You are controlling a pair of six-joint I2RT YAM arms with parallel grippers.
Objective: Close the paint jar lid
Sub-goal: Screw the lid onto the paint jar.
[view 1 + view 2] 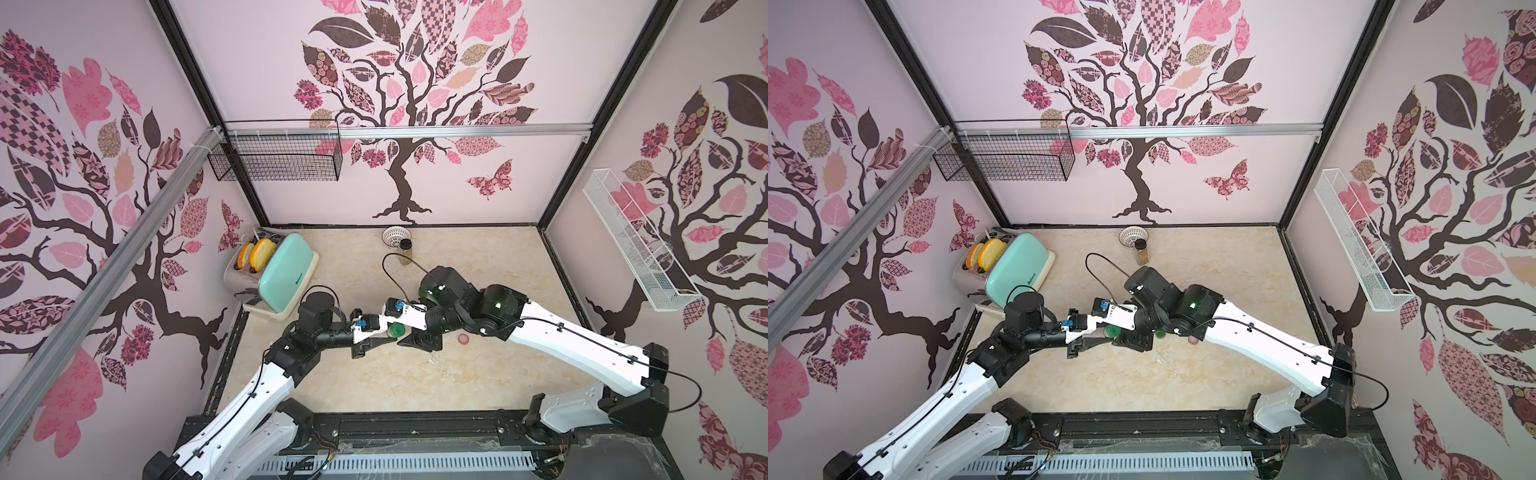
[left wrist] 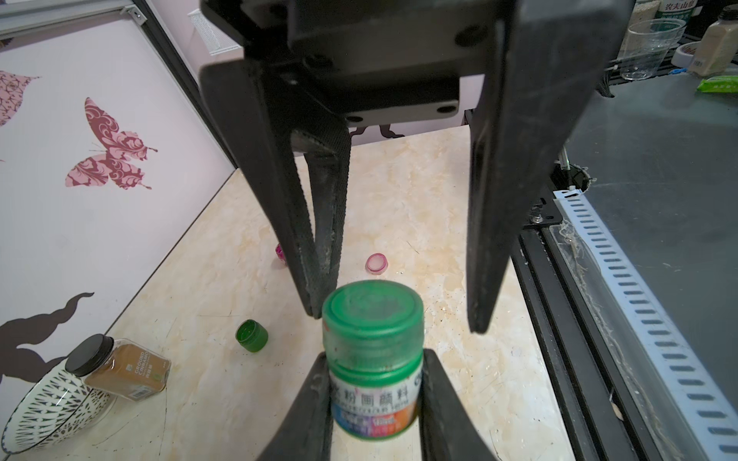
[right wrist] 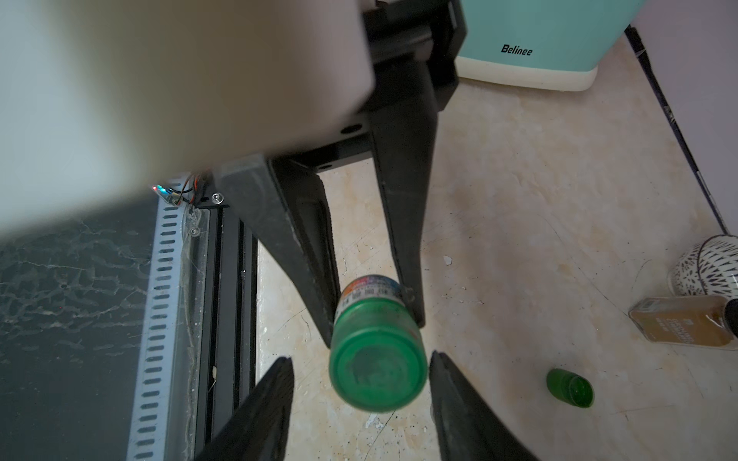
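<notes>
"So where is the paint jar (image 2: 373, 403)?"

"About the middle of the table, between the two arms. The left gripper (image 2: 374, 361) is clamped on its labelled body, just under the lid (image 2: 373, 309)."

"Why so low?"

"I'd say it leaves the green lid free for the other arm. It should also stop the jar from turning along with it."

"And the right gripper (image 3: 361, 359)?"

"Its jaws stand apart on either side of the lid. One finger is close against the rim and the other is clear, so nothing is gripped."

"Is the lid tight?"

"It sits on the neck, roughly level. Whether the thread is fully home I cannot tell from the wrist views. I'd judge a tightening turn is wanted."

"What about the loose green cap (image 2: 251, 335)?"

"That's a separate thing, lying on the table well apart from the jar. The pink cap (image 2: 376, 264), off to the right, is the same."
</notes>
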